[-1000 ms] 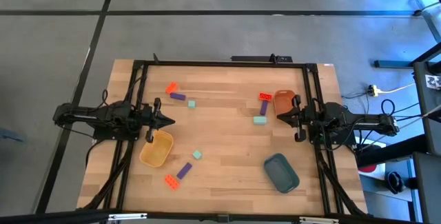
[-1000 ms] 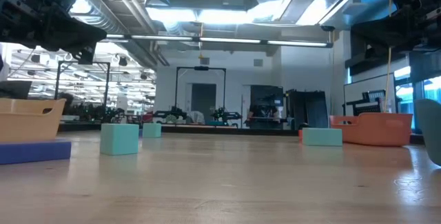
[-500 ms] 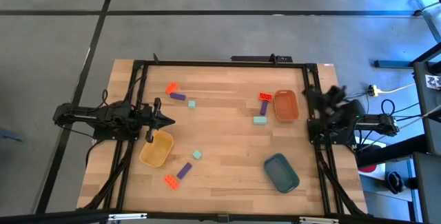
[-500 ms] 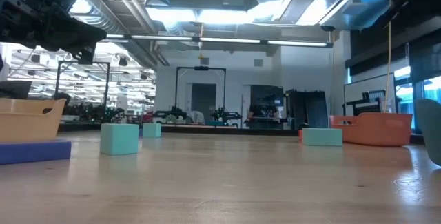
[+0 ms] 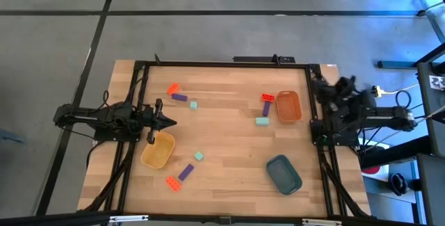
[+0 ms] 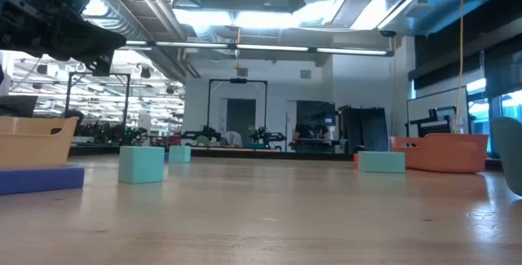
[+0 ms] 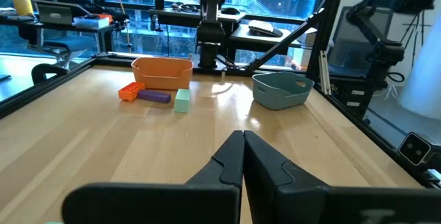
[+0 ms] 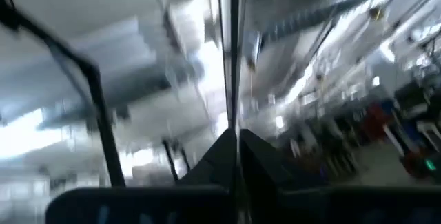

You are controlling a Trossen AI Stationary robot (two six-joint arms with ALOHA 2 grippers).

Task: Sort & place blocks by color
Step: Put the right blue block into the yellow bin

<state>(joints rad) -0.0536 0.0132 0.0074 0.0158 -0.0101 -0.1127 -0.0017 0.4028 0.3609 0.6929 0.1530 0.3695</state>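
The blocks (image 5: 182, 172) lie scattered on the wooden table (image 5: 229, 149): three toward the far left, three beside the orange tray (image 5: 288, 106), three near the yellow tray (image 5: 158, 150). The left gripper (image 5: 172, 122) hovers at the left edge, fingers together, holding nothing. The right gripper (image 5: 318, 87) sits at the right edge, fingers together.

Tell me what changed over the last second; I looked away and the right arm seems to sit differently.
The right arm pulled back from the orange tray and swung up and outward past the table's right edge; its right gripper is shut on nothing and points toward the ceiling. The left gripper stayed shut by the yellow tray, and the blocks and all three trays did not move.
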